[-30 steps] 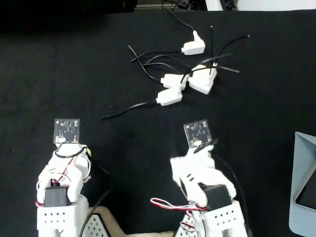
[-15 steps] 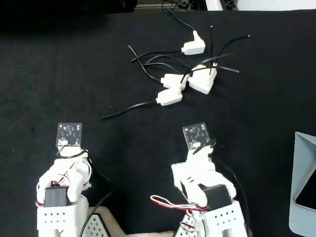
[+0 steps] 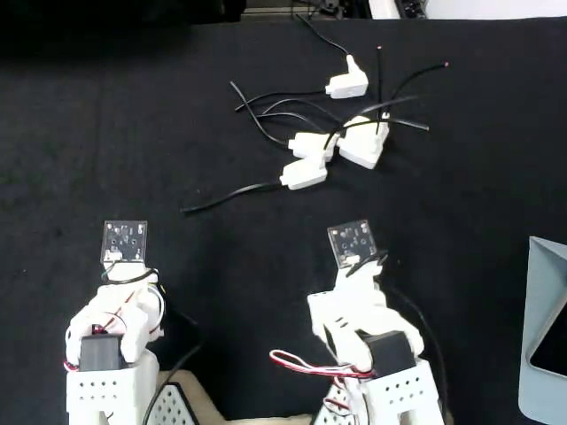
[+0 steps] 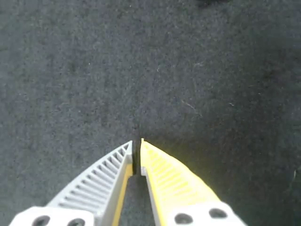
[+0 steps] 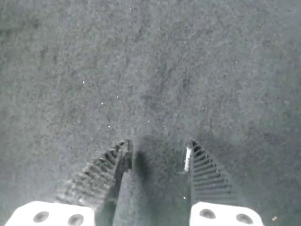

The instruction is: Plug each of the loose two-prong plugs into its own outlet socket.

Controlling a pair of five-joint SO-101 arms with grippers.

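Left end effector (image 4: 137,142) is resting pressed together, right end effector (image 5: 157,150) spread; approaching the nearest plug (image 3: 303,173) squarely is looking wise.

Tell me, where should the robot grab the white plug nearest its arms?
Probably across the long sides of the nearest white plug, from above. It lies flat, its black cord trails away to the left, and its near side is clear of the other plugs.
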